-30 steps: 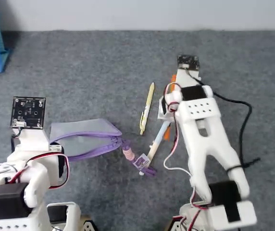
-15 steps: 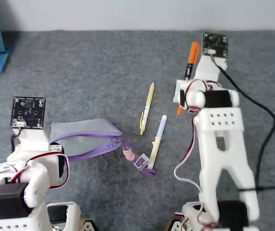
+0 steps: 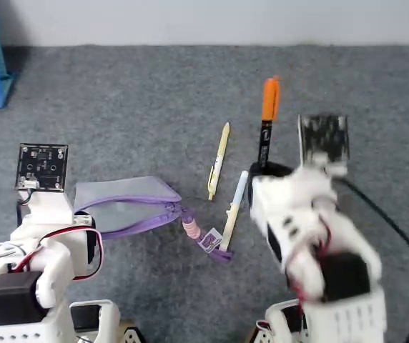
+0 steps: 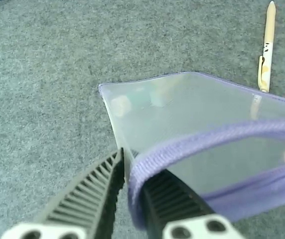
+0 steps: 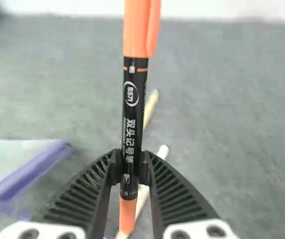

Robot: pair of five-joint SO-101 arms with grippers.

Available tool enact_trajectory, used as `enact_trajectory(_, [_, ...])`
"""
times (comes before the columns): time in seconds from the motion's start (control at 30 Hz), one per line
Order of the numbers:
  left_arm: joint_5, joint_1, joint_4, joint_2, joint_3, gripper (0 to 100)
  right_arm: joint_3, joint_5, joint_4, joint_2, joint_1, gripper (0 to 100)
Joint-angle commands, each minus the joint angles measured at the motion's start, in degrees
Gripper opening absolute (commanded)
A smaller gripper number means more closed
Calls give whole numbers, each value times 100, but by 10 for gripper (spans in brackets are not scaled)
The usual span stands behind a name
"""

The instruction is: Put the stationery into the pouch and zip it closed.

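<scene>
The right gripper (image 5: pixel 129 160) was clamped on the orange marker (image 5: pixel 134 99), held up over the table's middle. The left gripper (image 4: pixel 127 167) pinched the open pouch (image 4: pixel 182 114) by its rim, toward the front-left corner. Loading looked underway. Next, I'd say, the marker needed carrying into the pouch's mouth, past the yellow pen (image 3: pixel 219 161) and the pale pen (image 3: pixel 234 207).

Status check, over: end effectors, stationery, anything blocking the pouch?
Left end effector shut on pouch edge, mouth open. Right end effector shut on orange marker. Yellow pen and blue pen lie loose between marker and pouch.
</scene>
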Motion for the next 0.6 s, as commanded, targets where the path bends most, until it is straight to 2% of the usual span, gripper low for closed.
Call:
enact_trajectory(0.0, [62, 0, 97, 35, -31, 12, 123, 53, 22, -875, -646, 8])
enact_trajectory(0.13, [62, 0, 97, 35, -31, 12, 396, 53, -488, -1393, -1490, 8])
enact_trajectory(0.37, [62, 35, 97, 88, -286, 12, 1301, 105, -2229, -1974, -2870, 8])
enact_trajectory(0.57, [62, 35, 105, 97, -796, 12, 1881, 114, -3697, -2026, -3442, 8])
